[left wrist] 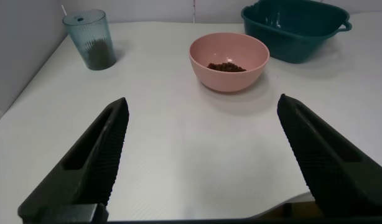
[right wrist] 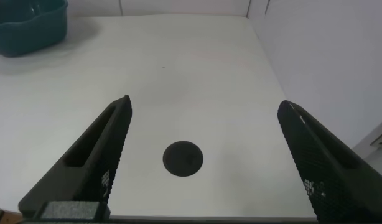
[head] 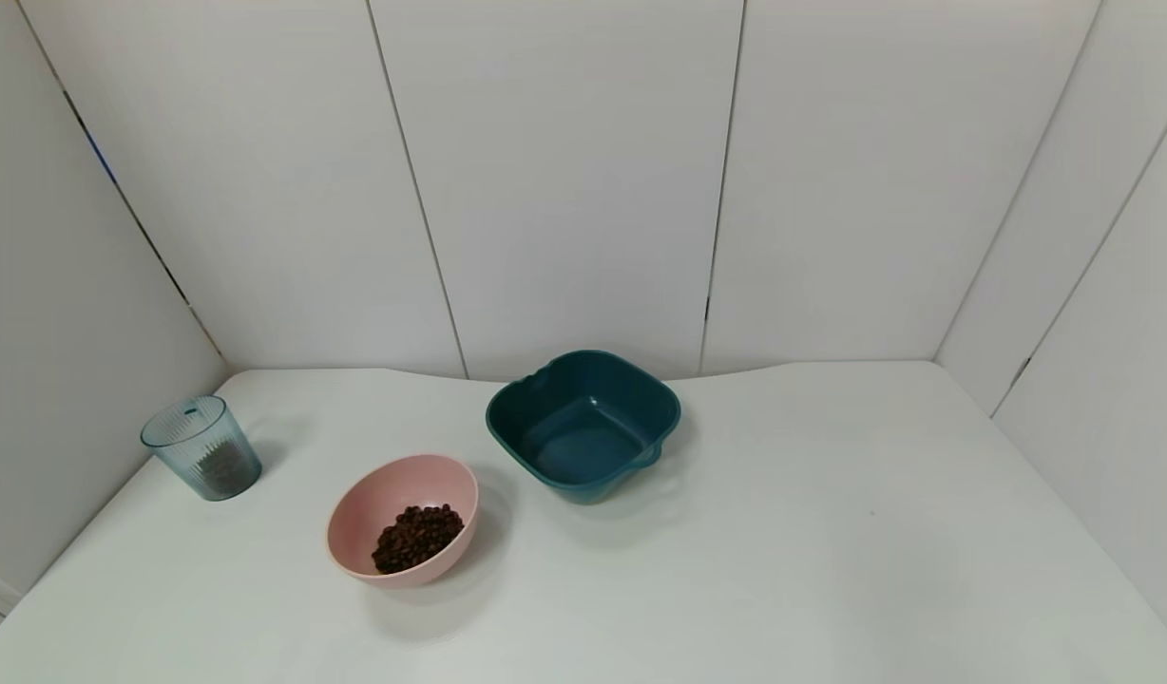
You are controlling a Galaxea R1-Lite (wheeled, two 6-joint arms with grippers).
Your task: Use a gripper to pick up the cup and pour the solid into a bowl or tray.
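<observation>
Far left on the white table (head: 736, 570), near the side wall: the cup (head: 201, 447), upright, ribbed translucent blue-grey, with some dark solid (left wrist: 99, 52) showing through its lower part. Just right of it and nearer the robot, apart from it: pink bowl (head: 355, 513), already holding a heap of brown bean-like pieces (head: 417, 537). Right again and farther back: teal basin (head: 583, 423), nothing visible in it. Rest of table to the right bare except a dark round spot (right wrist: 183, 158) seen in the right wrist view.

Left gripper (left wrist: 200, 155): fingers spread wide, nothing between them, hovering low over the near table edge, well short of cup and bowl. Right gripper (right wrist: 203, 155): fingers spread wide too, nothing held, over the right side of the table, parked.

Handling, as a judgement: cup looks like thin rigid plastic, light, with only a small load of beans, so easy to tip or push along the smooth table on approach. Ribs should give the pads some bite; the taper downward means a grip could slide if taken too low. Best hold looks like mid-to-upper wall, from the side, squeezed gently so the wall does not flex. Beans are loose and dry, and will likely roll and bounce if poured fast.

Writing: no brand, label or readable text on cup, bowl or basin.
</observation>
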